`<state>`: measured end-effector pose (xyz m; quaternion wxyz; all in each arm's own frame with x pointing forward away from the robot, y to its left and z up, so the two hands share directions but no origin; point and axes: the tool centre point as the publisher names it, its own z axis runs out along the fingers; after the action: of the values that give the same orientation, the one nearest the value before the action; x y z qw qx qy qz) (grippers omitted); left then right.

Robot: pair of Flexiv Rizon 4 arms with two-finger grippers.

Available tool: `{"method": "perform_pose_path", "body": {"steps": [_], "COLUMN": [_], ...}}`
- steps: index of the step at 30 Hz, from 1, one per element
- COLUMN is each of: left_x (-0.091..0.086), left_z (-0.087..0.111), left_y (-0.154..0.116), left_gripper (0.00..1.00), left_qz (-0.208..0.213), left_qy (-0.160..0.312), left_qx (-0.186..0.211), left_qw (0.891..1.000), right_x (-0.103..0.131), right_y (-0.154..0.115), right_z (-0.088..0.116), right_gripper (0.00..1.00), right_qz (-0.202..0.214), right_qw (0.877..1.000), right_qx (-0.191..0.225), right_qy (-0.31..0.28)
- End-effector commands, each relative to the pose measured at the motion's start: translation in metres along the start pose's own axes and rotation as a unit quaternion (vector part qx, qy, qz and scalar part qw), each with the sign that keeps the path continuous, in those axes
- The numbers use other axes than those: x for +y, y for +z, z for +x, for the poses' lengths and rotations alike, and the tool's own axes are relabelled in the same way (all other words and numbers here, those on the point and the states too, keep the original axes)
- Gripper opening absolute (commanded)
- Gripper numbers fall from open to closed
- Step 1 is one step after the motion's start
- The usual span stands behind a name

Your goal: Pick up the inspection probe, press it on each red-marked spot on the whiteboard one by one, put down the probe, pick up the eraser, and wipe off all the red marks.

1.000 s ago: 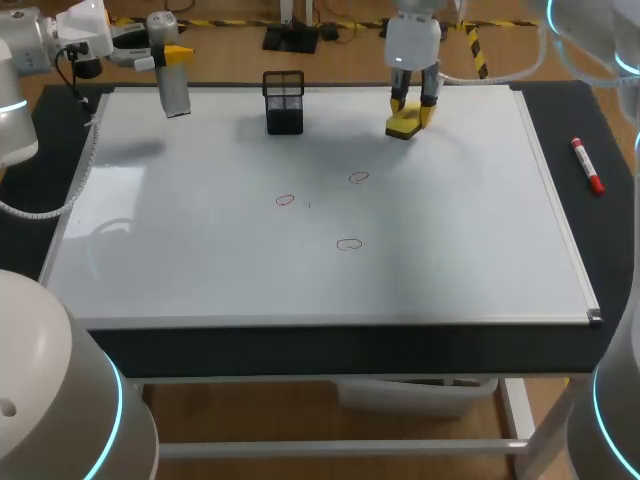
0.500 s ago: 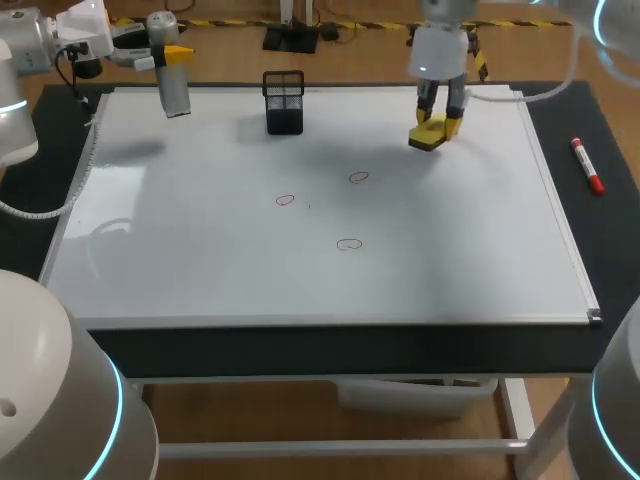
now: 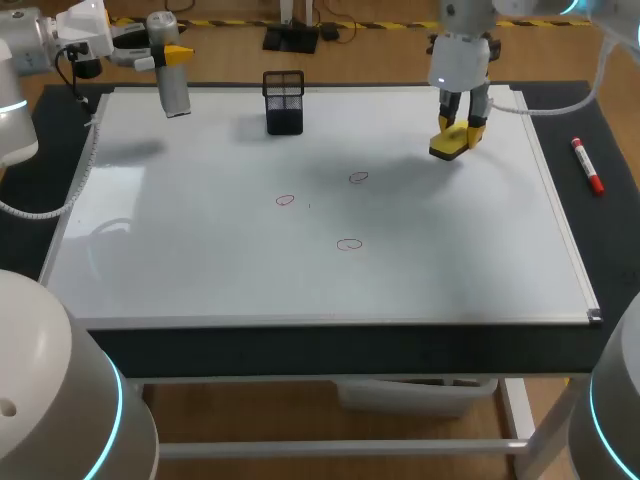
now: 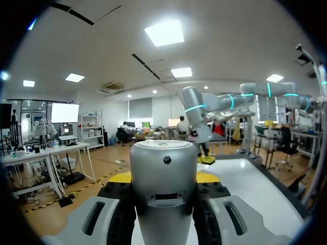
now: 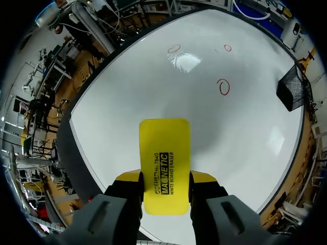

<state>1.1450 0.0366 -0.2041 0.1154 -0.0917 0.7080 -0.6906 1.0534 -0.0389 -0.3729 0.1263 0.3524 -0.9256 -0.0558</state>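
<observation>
My left gripper hangs over the whiteboard's far left corner, shut on the silver inspection probe, which points down. In the left wrist view the probe fills the gap between the fingers of that gripper. My right gripper is shut on the yellow eraser above the far right part of the whiteboard. The right wrist view shows the eraser clamped by this gripper. Three red marks lie mid-board; in the right wrist view the nearest mark is ahead of the eraser.
A black mesh holder stands on the board's far edge, between the two grippers. A red marker lies on the dark table to the right of the board's frame.
My right arm has carried the eraser to the right and slightly nearer, away from the mesh holder. The left arm and probe have stayed still.
</observation>
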Motion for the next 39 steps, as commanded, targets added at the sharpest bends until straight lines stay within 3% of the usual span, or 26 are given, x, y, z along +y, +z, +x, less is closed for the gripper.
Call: {"method": "perform_pose_path", "body": {"steps": [1,13,39], "left_x": [-0.002,-0.002,-0.002], "left_z": [0.002,0.002,0.002], "left_y": [0.000,0.000,0.000], "left_gripper": [0.00,0.00,0.00], "left_qz": [-0.001,-0.001,-0.001], "left_qy": [0.001,0.001,0.001], "left_qx": [-0.002,-0.002,-0.002], "left_qw": [1.000,1.000,1.000], "right_x": [0.002,-0.010,-0.018], "right_y": [-0.001,0.000,-0.003], "right_z": [0.014,0.014,0.010], "right_gripper": [0.00,0.00,0.00], "right_qz": [0.099,0.074,0.049], "right_qw": [0.995,0.995,0.998], "right_qx": [-0.032,-0.060,-0.045], "right_qy": [0.003,0.011,0.004]}}
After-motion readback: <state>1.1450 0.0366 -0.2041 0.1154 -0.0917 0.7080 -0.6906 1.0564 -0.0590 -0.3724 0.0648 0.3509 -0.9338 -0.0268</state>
